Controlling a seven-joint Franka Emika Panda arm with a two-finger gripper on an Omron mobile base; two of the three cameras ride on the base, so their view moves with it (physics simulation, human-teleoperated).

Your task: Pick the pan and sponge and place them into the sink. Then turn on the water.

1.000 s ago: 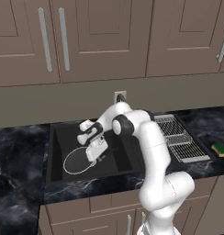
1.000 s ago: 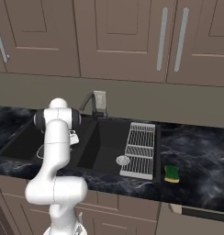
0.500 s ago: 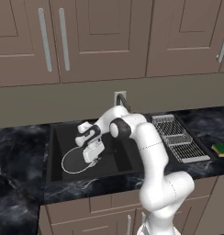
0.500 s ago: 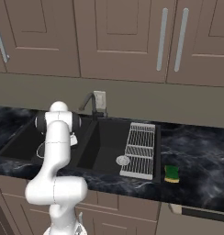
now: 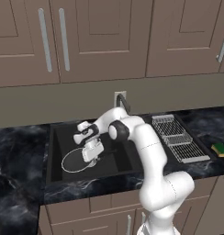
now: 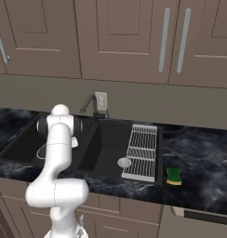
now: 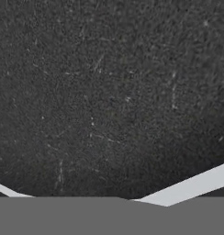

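Pan (image 5: 77,160) flat in left basin of sink (image 5: 56,176). Gripper (image 5: 92,158) at pan's 3 o'clock rim; how wide open, cannot tell. Sponge (image 5: 221,149) on counter (image 5: 22,183), right of dish rack (image 5: 176,137).

The worktop (image 5: 22,151) looks like polished black marble with pale veins. The sink (image 5: 127,158) is matt black; the pan (image 5: 77,160) inside it is dark with a thin light metal rim, its inner face speckled and finely scratched up close. The dish rack (image 6: 142,151) is silvery wire. The cabinet doors (image 5: 100,36) are smooth matt brown with brushed metal handles (image 5: 63,43).
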